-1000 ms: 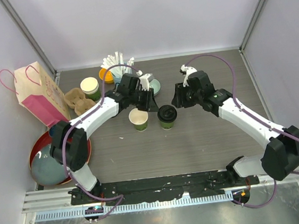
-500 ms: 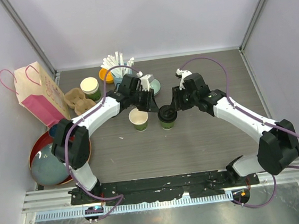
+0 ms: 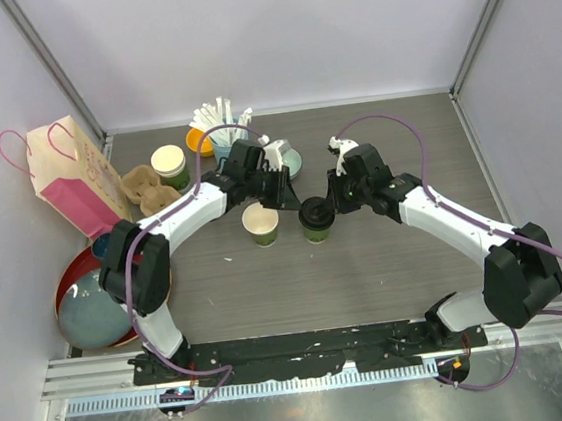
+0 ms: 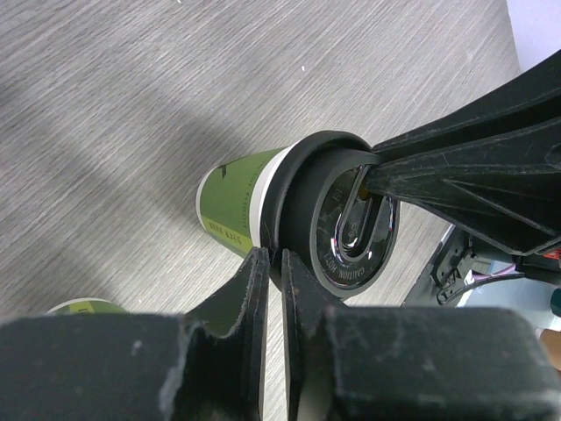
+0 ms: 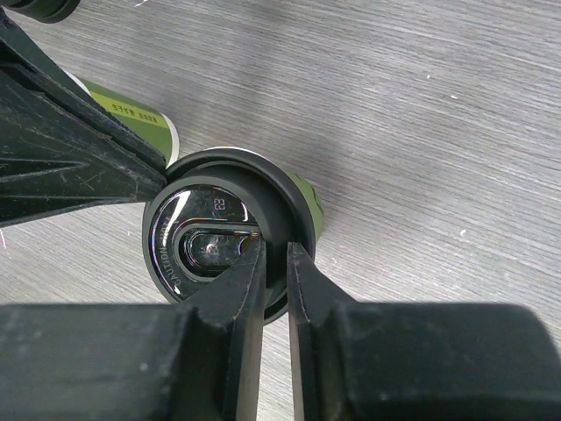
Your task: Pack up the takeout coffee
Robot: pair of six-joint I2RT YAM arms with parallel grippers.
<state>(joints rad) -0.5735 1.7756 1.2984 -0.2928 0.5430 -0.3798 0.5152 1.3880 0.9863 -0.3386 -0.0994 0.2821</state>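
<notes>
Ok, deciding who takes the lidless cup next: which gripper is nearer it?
Left. The left gripper pinches the black lid on the side facing the lidless cup; the right gripper pinches it from the opposite side.

Seen from above, the right gripper (image 3: 323, 206) covers the far right edge of the lidded cup (image 3: 314, 232), and the left gripper (image 3: 288, 200) hides part of the pale bowl (image 3: 296, 159). The left arm (image 3: 176, 216) crosses the red bowl (image 3: 62, 294). In the left wrist view, the open cup (image 4: 83, 305) sits almost wholly behind that gripper. The lid (image 4: 302, 189) is partly hidden too.

L gripper (image 3: 294, 204), open cup (image 3: 261, 225) block lid (image 3: 313, 210), left side
</notes>
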